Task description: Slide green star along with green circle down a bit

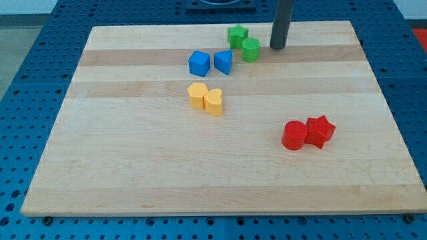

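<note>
Near the view's top, my tip (277,47) right of green circle (251,50), green star (237,35), two blue, two yellow, two red blocks.

My tip (277,47) rests on the surface, the dark rod standing nearly upright.

Bright even light, soft faint shadows beside blocks; sharp focus, no glare, slight keystone perspective
</note>
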`<state>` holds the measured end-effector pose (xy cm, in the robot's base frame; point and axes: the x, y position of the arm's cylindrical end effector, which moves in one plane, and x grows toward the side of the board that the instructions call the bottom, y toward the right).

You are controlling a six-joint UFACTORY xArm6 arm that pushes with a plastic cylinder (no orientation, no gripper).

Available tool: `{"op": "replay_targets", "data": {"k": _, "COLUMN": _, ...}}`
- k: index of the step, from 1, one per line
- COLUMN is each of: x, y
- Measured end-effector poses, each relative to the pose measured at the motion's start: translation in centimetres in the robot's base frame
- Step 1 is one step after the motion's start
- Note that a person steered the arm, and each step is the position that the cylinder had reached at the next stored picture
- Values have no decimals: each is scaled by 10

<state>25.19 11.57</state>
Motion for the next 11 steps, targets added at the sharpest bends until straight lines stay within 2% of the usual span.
{"op": "replay_targets", "data": {"k": 2, "x": -60, "y": -17}}
{"op": "replay_targets", "data": {"k": 3, "x": -60, "y": -47}}
{"op": "replay_targets", "data": {"k": 4, "x": -59, "y": -86}}
{"op": "replay_targets", "data": {"k": 5, "x": -51, "y": -100}}
{"op": "replay_targets", "data": {"k": 8, "x": -9, "y": -100}}
{"op": "replay_targets", "data": {"k": 11, "x": 5, "y": -87}}
